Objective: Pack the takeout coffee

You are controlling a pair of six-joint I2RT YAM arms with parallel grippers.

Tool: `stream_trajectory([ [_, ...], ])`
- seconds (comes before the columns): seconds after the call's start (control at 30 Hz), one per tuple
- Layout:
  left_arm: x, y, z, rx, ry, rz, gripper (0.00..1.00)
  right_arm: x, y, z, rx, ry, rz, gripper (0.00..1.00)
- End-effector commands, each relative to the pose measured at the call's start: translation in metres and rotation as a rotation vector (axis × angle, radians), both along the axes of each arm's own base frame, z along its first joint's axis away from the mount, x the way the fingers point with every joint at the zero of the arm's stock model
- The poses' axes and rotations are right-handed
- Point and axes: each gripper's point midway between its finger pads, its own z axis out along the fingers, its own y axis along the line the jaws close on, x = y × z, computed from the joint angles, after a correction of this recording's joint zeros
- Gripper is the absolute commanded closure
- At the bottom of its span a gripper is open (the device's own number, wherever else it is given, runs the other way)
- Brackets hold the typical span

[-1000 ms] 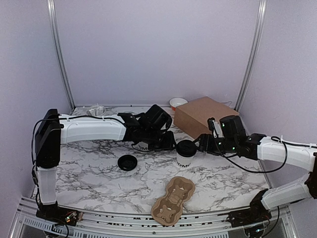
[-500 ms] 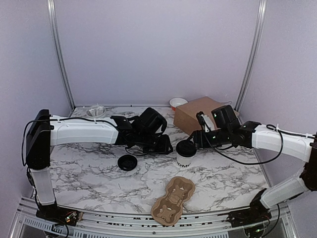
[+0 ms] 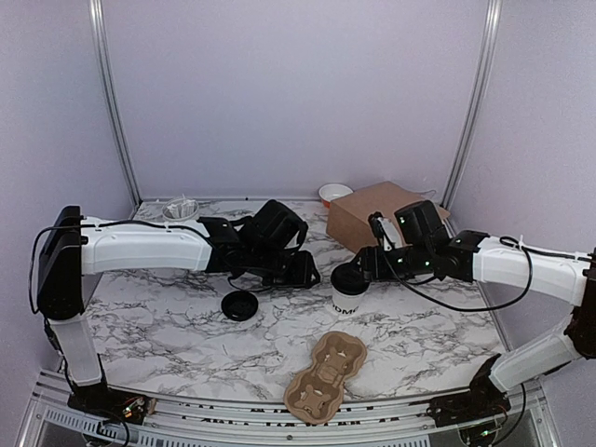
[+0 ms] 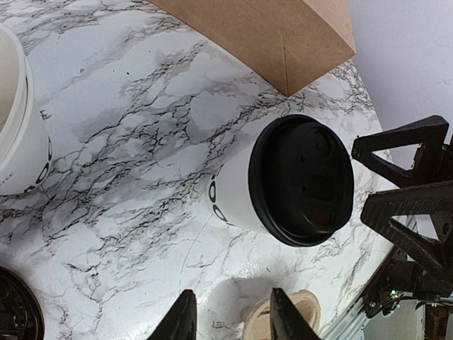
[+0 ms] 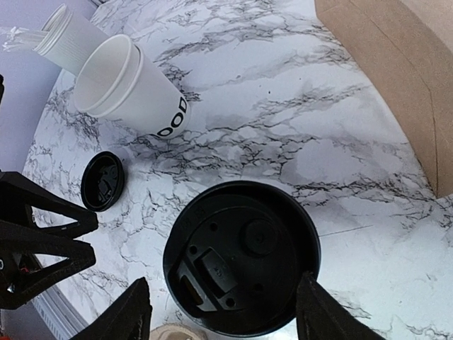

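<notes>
The takeout coffee (image 3: pixel 346 290) stands upright at the table's centre, a white paper cup with black lettering and a black lid (image 5: pixel 241 258). My right gripper (image 5: pixel 223 283) hovers over it, open, one finger at each side of the lid; the left finger stands clear of the rim and the right one is at its edge. My left gripper (image 4: pixel 230 306) is open and empty, a short way left of the cup (image 4: pixel 283 180), its fingers above bare marble. A second white cup (image 5: pixel 134 92) with lettering, without a lid, stands further left.
A loose black lid (image 3: pixel 240 304) lies left of centre. A moulded cardboard cup carrier (image 3: pixel 326 377) lies near the front edge. A brown paper bag (image 3: pixel 372 219) lies at the back right, with a small white bowl (image 3: pixel 333 193) behind it. A white canister of sticks (image 5: pixel 67 39) is at the back left.
My right gripper has swung left and come over the lidded cup. My left arm has drawn back a little to the left. The cup has not moved.
</notes>
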Motion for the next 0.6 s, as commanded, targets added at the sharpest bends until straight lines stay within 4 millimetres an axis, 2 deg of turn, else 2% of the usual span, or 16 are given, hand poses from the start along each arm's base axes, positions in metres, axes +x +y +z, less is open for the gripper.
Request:
stream_trajectory([
  [0.0,0.002,0.006,0.019,-0.030,-0.046,0.008,0.63,0.003,-0.002,0.006,0.020,-0.017,-0.046,0.33],
  [0.57,0.004,0.030,0.028,-0.033,-0.075,0.033,0.63,-0.009,0.009,-0.004,0.044,0.040,-0.054,0.32],
])
